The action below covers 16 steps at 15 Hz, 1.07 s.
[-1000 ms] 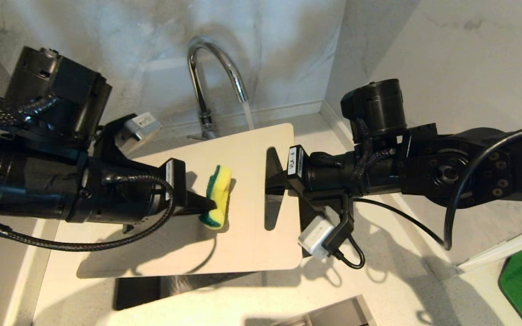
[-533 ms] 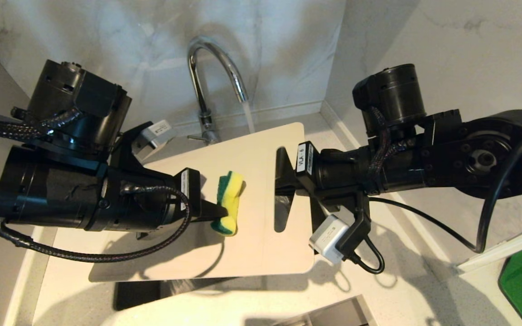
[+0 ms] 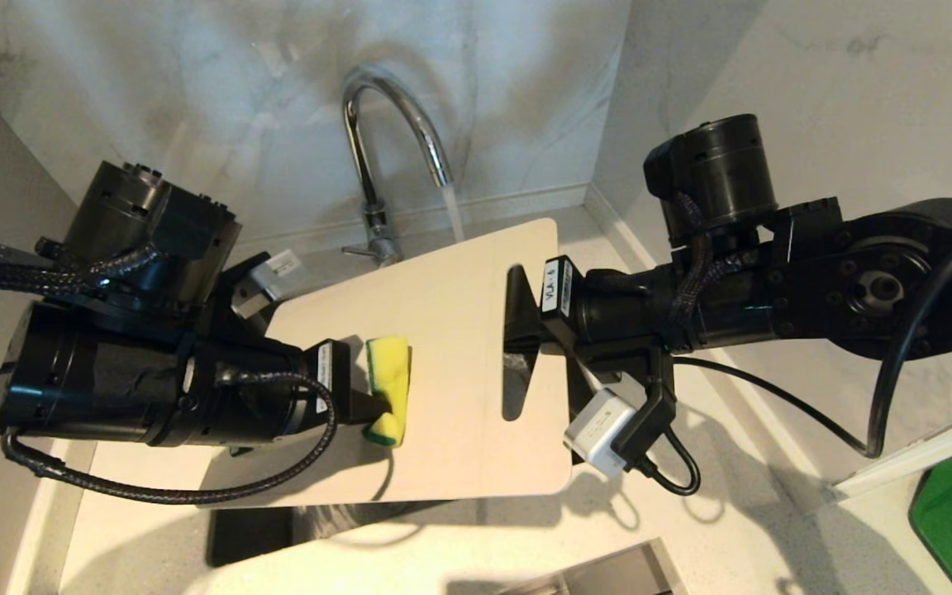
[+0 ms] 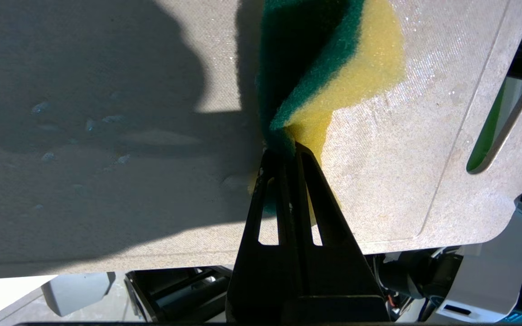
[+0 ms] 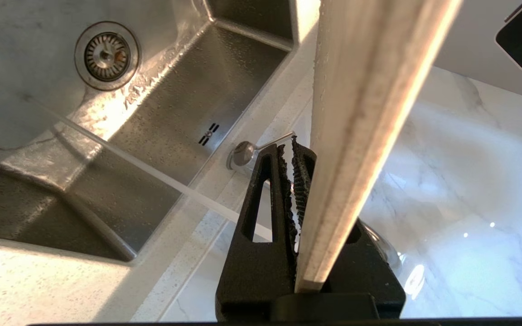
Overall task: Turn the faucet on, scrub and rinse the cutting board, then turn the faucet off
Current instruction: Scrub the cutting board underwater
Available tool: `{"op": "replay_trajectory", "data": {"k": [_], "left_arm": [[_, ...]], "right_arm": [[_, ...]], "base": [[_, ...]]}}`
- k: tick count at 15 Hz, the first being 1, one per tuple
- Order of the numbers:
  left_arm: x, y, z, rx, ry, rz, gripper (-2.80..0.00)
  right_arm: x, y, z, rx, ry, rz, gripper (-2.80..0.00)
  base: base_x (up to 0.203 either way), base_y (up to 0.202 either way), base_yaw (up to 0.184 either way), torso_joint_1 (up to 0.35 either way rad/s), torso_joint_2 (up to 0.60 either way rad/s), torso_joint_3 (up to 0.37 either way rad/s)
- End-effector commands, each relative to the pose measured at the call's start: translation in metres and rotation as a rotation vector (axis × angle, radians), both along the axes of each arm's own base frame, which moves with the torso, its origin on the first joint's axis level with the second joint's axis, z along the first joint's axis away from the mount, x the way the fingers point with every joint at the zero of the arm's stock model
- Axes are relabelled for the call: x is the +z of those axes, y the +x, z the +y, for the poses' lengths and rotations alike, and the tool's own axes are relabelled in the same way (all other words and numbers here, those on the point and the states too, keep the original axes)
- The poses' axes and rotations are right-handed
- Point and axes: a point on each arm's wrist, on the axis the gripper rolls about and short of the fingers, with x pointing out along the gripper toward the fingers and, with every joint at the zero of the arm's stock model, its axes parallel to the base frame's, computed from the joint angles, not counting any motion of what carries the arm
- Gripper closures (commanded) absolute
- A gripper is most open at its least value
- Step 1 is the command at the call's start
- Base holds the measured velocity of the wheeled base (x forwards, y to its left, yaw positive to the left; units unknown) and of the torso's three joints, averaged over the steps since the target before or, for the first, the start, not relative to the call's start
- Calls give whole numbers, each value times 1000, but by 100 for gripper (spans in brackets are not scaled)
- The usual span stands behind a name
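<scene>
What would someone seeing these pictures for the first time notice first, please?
The yellow-and-green sponge, pinched in the left gripper, presses on the cream cutting board at the middle. The right gripper holds the board by its slotted end, above the sink. Behind, the faucet runs water.

Left arm enters the head view from nine o'clock, forearm near level, wrist pointing toward three o'clock. Left gripper [image 3: 378, 406] lies just left of centre, its two black fingers [image 4: 288, 190] pressed together on a pinched, folded sponge [image 3: 387, 384]. Right arm enters from three o'clock, forearm level, wrist pointing toward nine o'clock. Right gripper [image 3: 519, 330] sits right of centre, fingers [image 5: 261, 190] drawn close on the short end of the cutting board [image 3: 459, 330], one finger on each face, holding it raised and tilted.
</scene>
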Motion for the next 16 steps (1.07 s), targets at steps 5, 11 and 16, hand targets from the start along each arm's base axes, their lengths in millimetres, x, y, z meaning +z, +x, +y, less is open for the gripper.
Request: {"op": "replay_trajectory", "data": {"k": [5,11,16], "left_arm": [[-16,12,22,68,35,10,0],[-44,26,47,135,79,9,0],[-80,40,84,185,92,41,0]], "right_arm": [[-3,2,1,13,-7,-4,0],[-4,2,1,14,-8,-4,0],[-2,1,1,16,-6,-11,0]], "base": [[0,0,0,0,0,0],[0,0,0,0,0,0],[0,0,0,0,0,0]]}}
